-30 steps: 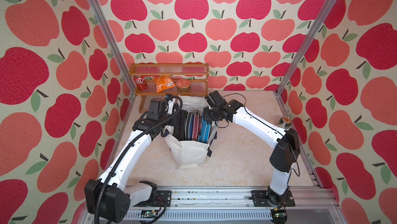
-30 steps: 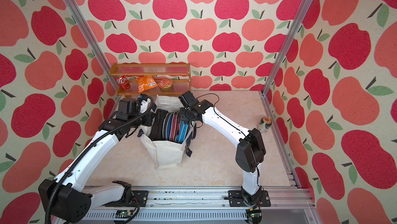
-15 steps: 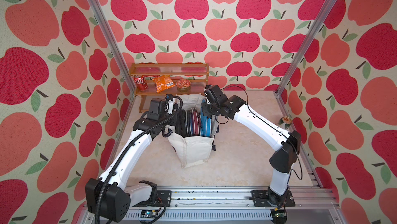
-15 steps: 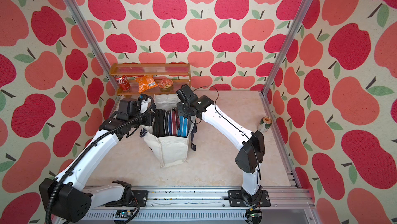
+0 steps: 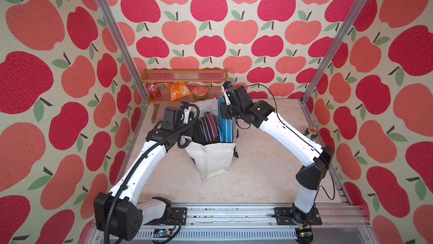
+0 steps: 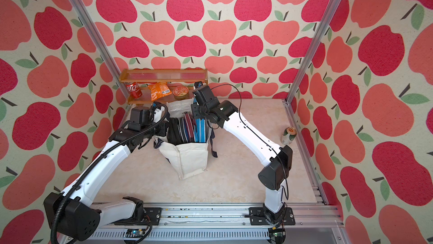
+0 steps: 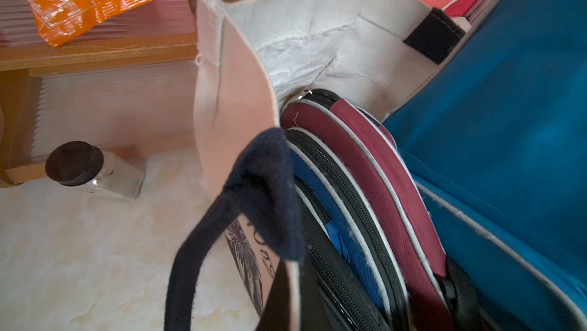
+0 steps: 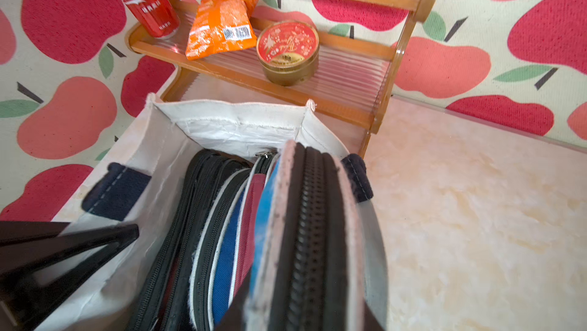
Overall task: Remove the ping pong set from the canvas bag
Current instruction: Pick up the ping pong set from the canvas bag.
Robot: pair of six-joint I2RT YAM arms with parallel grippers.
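The right gripper (image 5: 224, 113) has its jaws clamped on the blue ping pong case (image 5: 226, 129), with the canvas bag (image 5: 212, 160) below them. The left gripper (image 5: 187, 135) has its jaws together.

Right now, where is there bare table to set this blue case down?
Widest bare patch: right of the bag, toward the can. Also the strip between bag and front rail. Crowded back-left: shelf, jar, left arm. The right gripper holds the blue case.
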